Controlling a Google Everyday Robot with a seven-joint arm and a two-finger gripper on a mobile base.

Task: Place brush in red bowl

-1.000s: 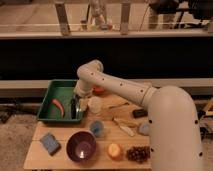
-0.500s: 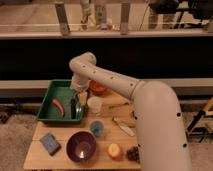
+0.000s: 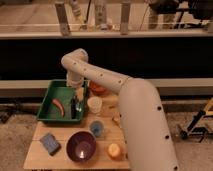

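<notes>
The brush [image 3: 73, 108] is a slim dark tool lying lengthwise in the right part of the green tray [image 3: 51, 95]. My gripper [image 3: 78, 101] hangs down from the wrist over the tray's right side, right at the brush. The red bowl [image 3: 98, 89] sits behind the tray's right corner, partly hidden by my arm. A curved red-orange chili-like piece [image 3: 59, 106] lies in the tray to the left of the brush.
On the wooden table: a cream cup [image 3: 94, 104] just right of the tray, a small blue cup [image 3: 96, 128], a dark purple bowl [image 3: 81, 145], a blue sponge [image 3: 50, 143] and an orange [image 3: 115, 150]. My arm [image 3: 140, 120] covers the table's right side.
My arm has swung left and the gripper has shifted a little over the tray, still next to the brush.
</notes>
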